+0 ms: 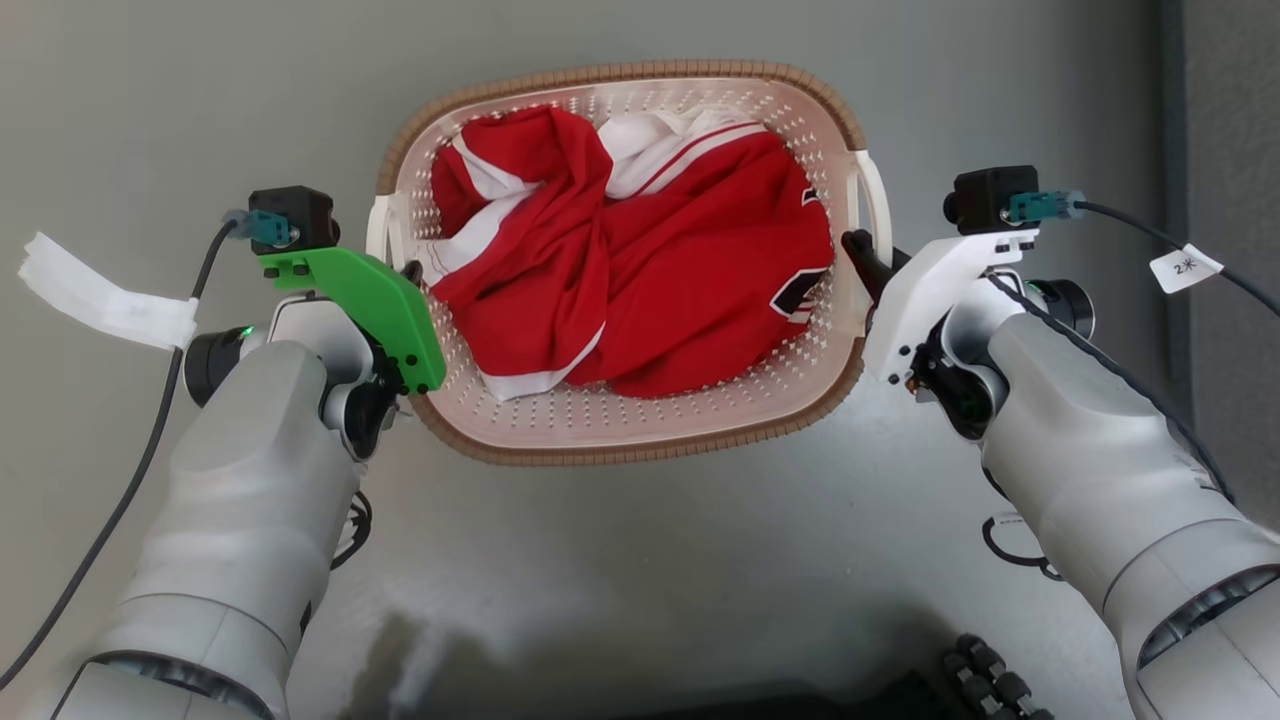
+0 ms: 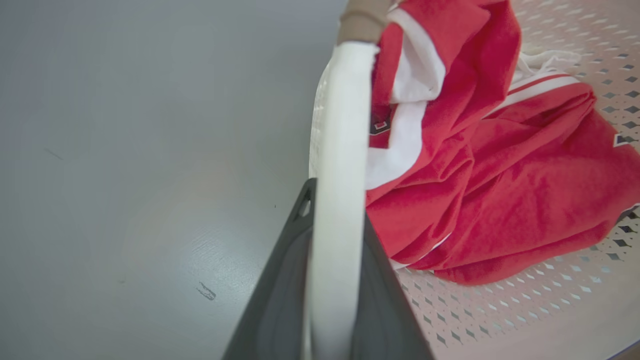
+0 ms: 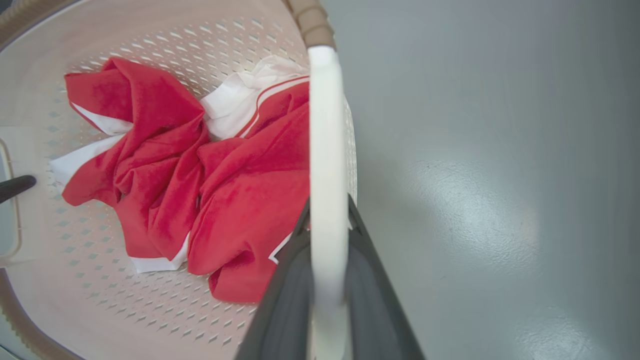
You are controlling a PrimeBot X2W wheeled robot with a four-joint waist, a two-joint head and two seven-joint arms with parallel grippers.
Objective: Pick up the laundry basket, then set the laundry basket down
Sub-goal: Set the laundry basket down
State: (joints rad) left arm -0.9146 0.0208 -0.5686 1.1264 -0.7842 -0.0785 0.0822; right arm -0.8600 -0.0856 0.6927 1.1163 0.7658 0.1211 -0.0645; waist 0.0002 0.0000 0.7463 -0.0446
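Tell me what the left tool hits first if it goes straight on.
The laundry basket's white handle, which its fingers straddle; sliding along it, the left tool would probably reach the brown rim at the handle's end, though depth is unclear.

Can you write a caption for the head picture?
Left pincer and right pincer grip the cream perforated plastic basket holding red-and-white clothing.

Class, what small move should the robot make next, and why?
Probably lower both arms together and level: left gripper and right gripper each clamp a white handle of the laundry basket, and a red garment lies loose inside.
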